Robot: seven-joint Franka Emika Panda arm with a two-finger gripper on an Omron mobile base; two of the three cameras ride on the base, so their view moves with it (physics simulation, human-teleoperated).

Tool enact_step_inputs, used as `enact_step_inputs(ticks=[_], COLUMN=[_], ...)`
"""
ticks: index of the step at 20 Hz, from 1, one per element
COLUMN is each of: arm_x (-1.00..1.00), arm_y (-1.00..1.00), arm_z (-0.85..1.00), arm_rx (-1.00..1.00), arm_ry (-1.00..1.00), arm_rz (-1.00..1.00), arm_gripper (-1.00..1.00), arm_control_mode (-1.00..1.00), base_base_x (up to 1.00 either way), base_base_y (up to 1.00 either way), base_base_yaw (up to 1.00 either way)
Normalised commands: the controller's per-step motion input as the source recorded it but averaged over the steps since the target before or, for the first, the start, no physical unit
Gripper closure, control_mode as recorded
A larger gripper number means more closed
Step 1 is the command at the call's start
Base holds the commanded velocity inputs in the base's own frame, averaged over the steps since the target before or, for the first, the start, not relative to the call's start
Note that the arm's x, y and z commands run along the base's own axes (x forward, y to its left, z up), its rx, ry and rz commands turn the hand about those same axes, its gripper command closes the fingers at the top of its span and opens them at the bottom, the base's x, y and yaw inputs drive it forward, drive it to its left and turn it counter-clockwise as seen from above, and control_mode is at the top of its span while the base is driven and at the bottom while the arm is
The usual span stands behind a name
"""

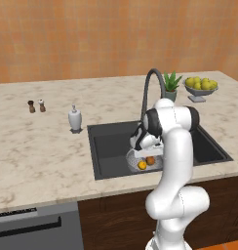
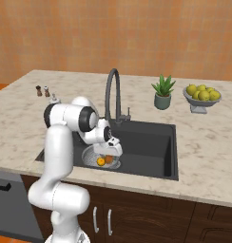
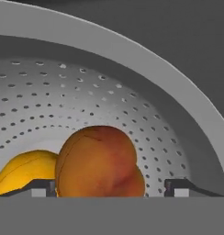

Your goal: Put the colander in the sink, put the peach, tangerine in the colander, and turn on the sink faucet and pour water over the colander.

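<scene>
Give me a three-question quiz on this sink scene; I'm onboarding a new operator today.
1. True or false: the colander sits inside the sink.
2. How many fruits lie in the colander?
3. Which fruit lies between the fingertips of the gripper: A) peach B) tangerine C) a lemon from the bowl?

Key: 1 true; 2 two; 3 A.

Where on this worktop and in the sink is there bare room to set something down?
Bare worktop lies in front of the soap bottle and shakers. The sink's half away from the colander is free too. It is crowded inside the colander, with two fruits under the gripper.
</scene>
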Motion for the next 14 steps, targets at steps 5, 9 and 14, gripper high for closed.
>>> enact_step_inputs(ticks=[5, 9, 14], arm_x=[-0.21, -0.43, -0.44], arm_y=[0.11, 0.26, 0.17], arm_z=[0.18, 0.42, 0.57], arm_rx=[0.0, 0.0, 0.0], arm_ry=[0.0, 0.0, 0.0], arm_rz=[-0.04, 0.0, 0.0], arm_gripper=[-1.0, -1.0, -1.0], arm_control_mode=[-1.0, -1.0, -1.0], base_base_x=[0.0, 0.0, 0.0], base_base_y=[0.0, 0.0, 0.0], base_base_yaw=[0.0, 0.0, 0.0])
